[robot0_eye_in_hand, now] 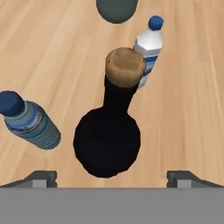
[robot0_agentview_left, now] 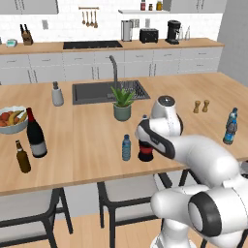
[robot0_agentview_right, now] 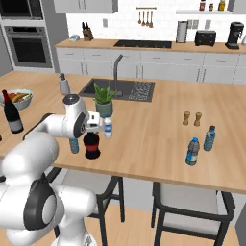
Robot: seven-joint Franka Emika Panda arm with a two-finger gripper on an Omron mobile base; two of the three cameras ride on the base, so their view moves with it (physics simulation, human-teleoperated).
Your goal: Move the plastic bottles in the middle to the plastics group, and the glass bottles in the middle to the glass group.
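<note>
Now, risks first. Could strike the corked top of the squat bottle point(robot0_eye_in_hand: 107, 140) on the way down if off centre, and tip it over where it stands, just in front of the plant point(robot0_agentview_left: 122, 104) toward the counter's point(robot0_agentview_left: 72, 160) near edge. Could clip the bluish bottle point(robot0_eye_in_hand: 30, 124), in front of the plant and slightly left, just beside the squat one. Could equally clip the white-label bottle point(robot0_eye_in_hand: 148, 48), between the plant and the squat one. Both light by the look of them, so likely to topple and roll at a brush from a finger. Could slip if closed low on the round, wide belly. Probably safer on the thin neck, though easy to let slide through a loose grip there. Could also sweep a neighbour while carrying off toward the wine bottle point(robot0_agentview_left: 35, 133) and beer bottle point(robot0_agentview_left: 22, 157), well left of the plant, unless lifted clear first.

As to pose: folded forward over the counter, elbow high, forearm reaching toward the plant, hand turned down over the squat bottle and looking along its neck. Gripper point(robot0_eye_in_hand: 112, 177) spread wide and empty, one fingertip to each side of the dark body and apart from it. Hard to tell from the base views whether the neck is already between the fingers or just beneath them.
</note>
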